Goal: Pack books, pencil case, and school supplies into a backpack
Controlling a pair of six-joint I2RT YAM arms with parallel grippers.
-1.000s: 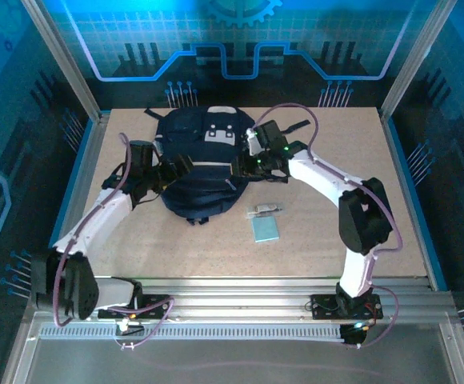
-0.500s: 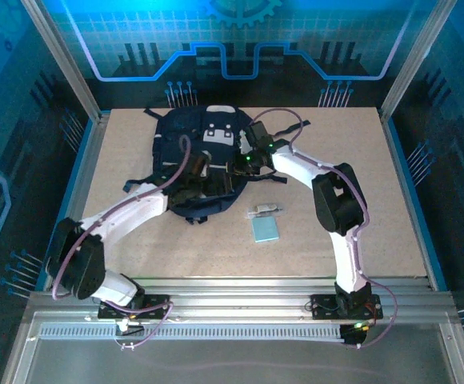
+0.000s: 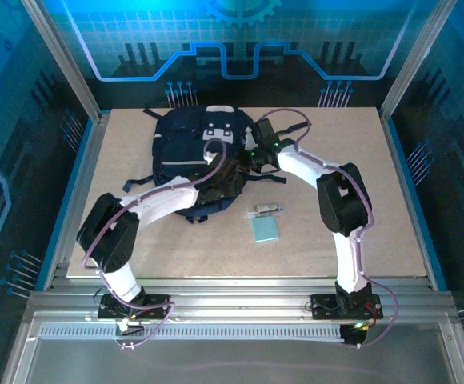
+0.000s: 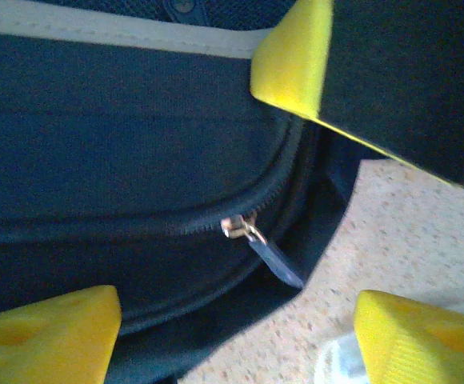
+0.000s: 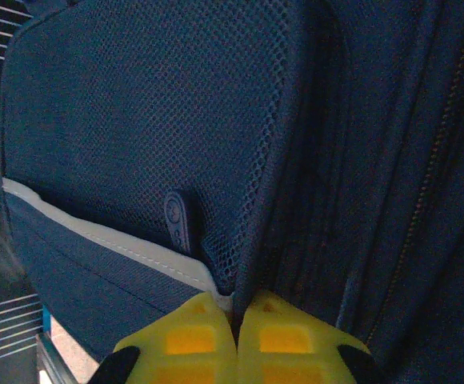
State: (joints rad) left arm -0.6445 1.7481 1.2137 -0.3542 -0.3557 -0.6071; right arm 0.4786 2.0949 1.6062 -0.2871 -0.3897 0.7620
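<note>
I am logging the backpack [image 5: 136,120] as matt navy cloth with mesh; zip slider [image 4: 236,228] glinting metal; tabletop [image 4: 424,232] looking speckled and matt.

The left arm [image 3: 162,196] is swung in from the left of the backpack [image 3: 186,144] and is now laid across its lower front. The left gripper [image 3: 220,178] is brought over the zipper pull [image 4: 252,240], jaws slightly narrowed but still apart. The right gripper [image 3: 250,158], part open before, is now closed on the backpack's right edge. The right arm's elbow [image 3: 340,200] is drawn in nearer the backpack.
</note>
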